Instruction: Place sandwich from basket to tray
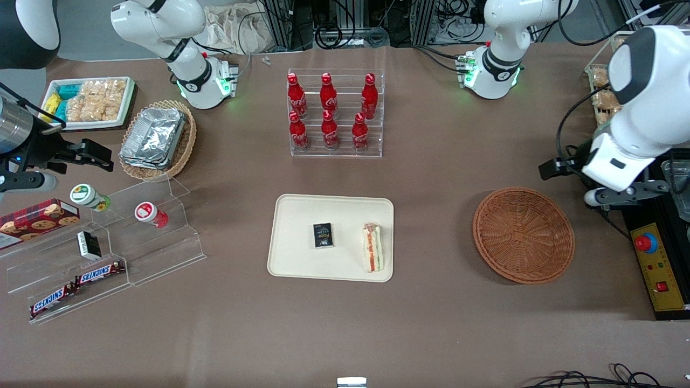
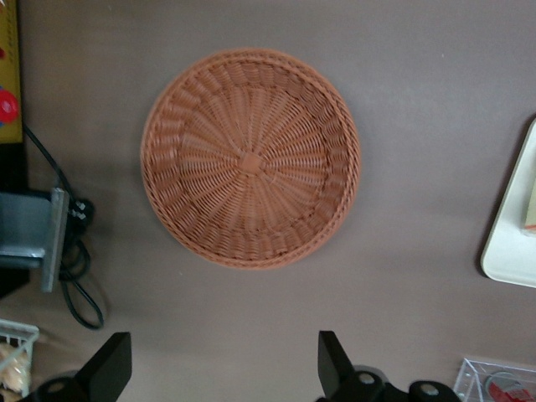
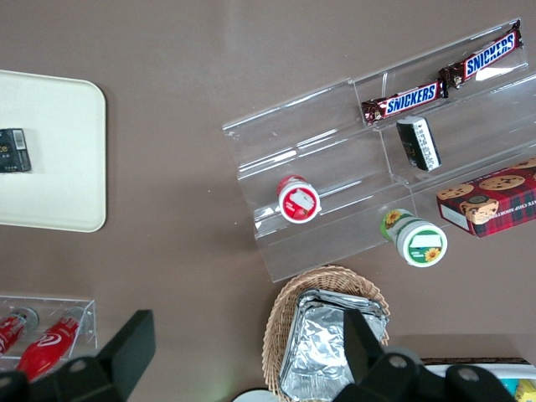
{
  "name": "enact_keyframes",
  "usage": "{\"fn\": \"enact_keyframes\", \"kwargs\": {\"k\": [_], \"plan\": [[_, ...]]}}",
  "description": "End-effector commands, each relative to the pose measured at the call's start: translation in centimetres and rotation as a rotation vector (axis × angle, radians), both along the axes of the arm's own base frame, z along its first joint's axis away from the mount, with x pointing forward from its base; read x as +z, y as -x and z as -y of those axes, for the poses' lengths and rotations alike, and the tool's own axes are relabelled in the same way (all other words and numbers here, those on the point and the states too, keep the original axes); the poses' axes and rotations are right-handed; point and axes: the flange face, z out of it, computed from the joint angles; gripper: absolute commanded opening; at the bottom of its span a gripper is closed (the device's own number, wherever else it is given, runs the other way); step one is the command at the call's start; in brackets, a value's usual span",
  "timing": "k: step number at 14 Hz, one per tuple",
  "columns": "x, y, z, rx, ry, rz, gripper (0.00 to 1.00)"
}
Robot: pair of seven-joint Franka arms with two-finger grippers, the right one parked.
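The sandwich [image 1: 372,248] lies on the cream tray [image 1: 294,215], near the tray's edge that faces the basket, cut side up. The reddish-brown wicker basket [image 1: 523,234] sits beside the tray toward the working arm's end, with nothing in it. My left gripper [image 1: 625,194] hangs high above the table just off the basket's rim, at the working arm's end. In the left wrist view its black fingers [image 2: 219,339] stand wide open with only bare table between them, apart from the basket [image 2: 251,157]. A corner of the tray [image 2: 511,243] shows there too.
A small black packet [image 1: 323,235] lies on the tray beside the sandwich. A clear rack of red cola bottles [image 1: 334,116] stands farther from the camera than the tray. A yellow control box [image 1: 660,267] sits by the basket. A clear stepped snack display [image 1: 108,242] stands toward the parked arm's end.
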Motion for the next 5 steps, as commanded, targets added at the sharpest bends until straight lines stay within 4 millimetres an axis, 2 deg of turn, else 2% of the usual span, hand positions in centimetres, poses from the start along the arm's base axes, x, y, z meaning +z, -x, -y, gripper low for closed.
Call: {"fn": "enact_keyframes", "kwargs": {"k": [1, 3, 5], "plan": [[1.6, -2.3, -0.9, -0.021, 0.007, -0.003, 1.0], [1.3, -3.7, -2.2, -0.029, -0.057, -0.013, 1.0], [1.6, -3.9, -2.4, -0.036, -0.081, -0.017, 1.0]]}}
